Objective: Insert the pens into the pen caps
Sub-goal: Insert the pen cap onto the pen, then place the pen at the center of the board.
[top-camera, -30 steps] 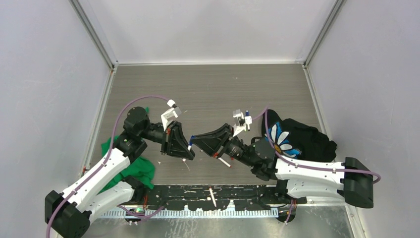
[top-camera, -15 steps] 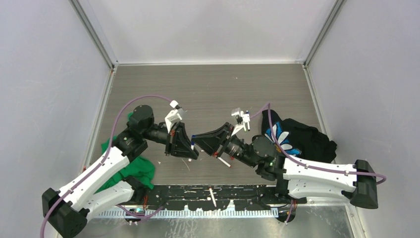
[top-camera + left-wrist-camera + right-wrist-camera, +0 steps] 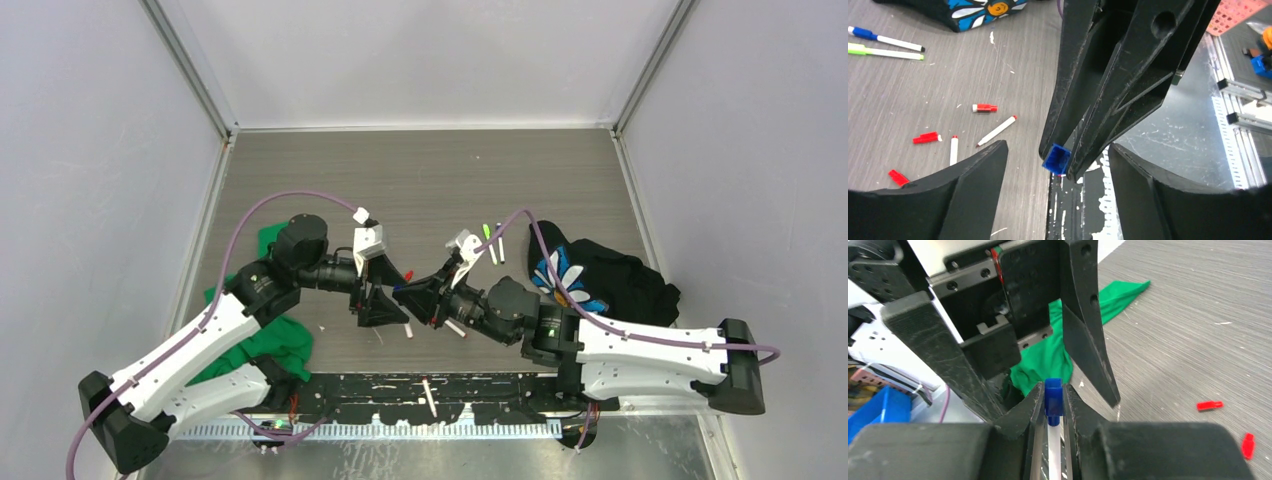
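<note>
Seen from above, left to right: a green cloth (image 3: 268,342) lies crumpled at the left edge of the desk (image 3: 420,170), partly under the left arm. The left gripper (image 3: 1056,146) points toward the centre of the desk with its fingers (image 3: 970,187) spread wide and nothing held. The fingers flank the tip of the right gripper (image 3: 1053,390) without touching it. The right gripper reaches in from the opposite side and is pressed together on the held pen (image 3: 1052,445), a white barrel. A blue cap (image 3: 1053,397) sits on the end of the barrel and projects just past the fingertips into the gap between the left gripper's fingers, above the near part of the desk. Loose items lie on the desk beneath the two grippers: several red caps (image 3: 927,137), a short white pen (image 3: 954,149) and a red-tipped pen (image 3: 995,131), all near one another but apart. Further right, a pen with a blue end (image 3: 499,243) and a pen with a lime-green end (image 3: 488,243) lie side by side. They are just beside a black cloth (image 3: 625,285) printed with a daisy, which is heaped at the right edge of the desk.
</note>
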You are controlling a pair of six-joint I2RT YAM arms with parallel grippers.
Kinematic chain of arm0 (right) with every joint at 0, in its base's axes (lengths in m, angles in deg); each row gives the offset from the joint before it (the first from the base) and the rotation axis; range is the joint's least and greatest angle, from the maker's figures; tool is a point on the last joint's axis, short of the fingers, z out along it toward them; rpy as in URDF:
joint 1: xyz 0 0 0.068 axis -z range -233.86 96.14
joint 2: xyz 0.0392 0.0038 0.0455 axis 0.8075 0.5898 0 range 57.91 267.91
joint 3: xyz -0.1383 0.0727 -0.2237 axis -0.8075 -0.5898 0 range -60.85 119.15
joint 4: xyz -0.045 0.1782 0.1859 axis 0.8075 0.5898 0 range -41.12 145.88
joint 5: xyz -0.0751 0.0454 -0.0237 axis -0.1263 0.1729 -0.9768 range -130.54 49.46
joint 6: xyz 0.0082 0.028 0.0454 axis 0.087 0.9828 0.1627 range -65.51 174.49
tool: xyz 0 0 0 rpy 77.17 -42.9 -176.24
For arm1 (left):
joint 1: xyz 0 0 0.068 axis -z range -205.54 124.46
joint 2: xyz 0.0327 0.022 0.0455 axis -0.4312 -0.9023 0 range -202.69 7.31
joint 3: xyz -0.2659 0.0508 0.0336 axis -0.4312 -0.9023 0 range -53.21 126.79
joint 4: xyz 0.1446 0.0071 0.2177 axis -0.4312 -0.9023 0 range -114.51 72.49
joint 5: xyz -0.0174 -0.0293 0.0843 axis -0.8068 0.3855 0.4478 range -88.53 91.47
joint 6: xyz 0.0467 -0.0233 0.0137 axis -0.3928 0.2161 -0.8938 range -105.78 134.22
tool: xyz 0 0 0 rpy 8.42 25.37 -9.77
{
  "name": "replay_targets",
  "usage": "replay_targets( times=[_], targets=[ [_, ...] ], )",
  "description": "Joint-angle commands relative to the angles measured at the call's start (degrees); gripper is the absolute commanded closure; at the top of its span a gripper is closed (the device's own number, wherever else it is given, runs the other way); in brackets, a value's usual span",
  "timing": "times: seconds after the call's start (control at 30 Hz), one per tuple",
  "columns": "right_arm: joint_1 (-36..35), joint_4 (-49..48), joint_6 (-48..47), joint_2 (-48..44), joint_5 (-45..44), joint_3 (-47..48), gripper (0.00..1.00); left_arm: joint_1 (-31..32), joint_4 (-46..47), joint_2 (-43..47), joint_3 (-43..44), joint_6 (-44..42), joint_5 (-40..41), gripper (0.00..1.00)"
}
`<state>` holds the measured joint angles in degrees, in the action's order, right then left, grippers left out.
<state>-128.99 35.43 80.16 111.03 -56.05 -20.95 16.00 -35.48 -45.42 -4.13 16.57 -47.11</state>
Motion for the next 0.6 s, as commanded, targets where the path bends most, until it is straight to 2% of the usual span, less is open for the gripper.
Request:
replay_targets(
  times=[0.0, 0.1, 0.13, 0.2, 0.3, 0.37, 0.47, 0.57],
  targets=[
    [-0.4, 3.8, -3.3, -3.2, -4.7, 3.5, 0.99, 0.1, 0.1, 1.2, 2.8, -3.2, 3.4, 0.18],
    [-0.3, 5.6, -4.2, -3.7, -8.3, 4.1, 0.99, 0.1, 0.2, 1.6, 2.8, -3.3, 1.2, 0.14],
    [-0.3, 7.0, -4.4, -3.5, -9.9, 4.6, 0.99, 0.0, 0.5, 1.8, 2.8, -3.2, 0.2, 0.09],
    [0.8, 11.7, -4.6, -2.2, -13.2, 6.4, 0.99, -0.4, 0.7, 2.3, 2.9, -2.9, -0.9, 0.07],
    [7.2, 20.1, -3.4, 0.5, -13.3, 8.8, 0.99, -3.3, 2.3, 4.3, 2.7, -1.3, 1.3, 0.06],
    [15.7, 23.8, -2.0, 2.6, -7.2, 8.6, 0.99, -6.3, 4.0, 6.4, 1.9, 0.7, 6.0, 0.05],
    [29.6, 26.2, -1.6, 7.5, 5.1, 7.6, 0.99, -10.3, 3.1, 8.1, 1.8, 2.0, 18.6, 0.01],
    [37.0, 28.5, -5.0, 14.4, 8.1, 9.0, 0.99, -12.8, 0.2, 7.4, 2.3, 1.2, 32.3, 0.02]
  ],
)
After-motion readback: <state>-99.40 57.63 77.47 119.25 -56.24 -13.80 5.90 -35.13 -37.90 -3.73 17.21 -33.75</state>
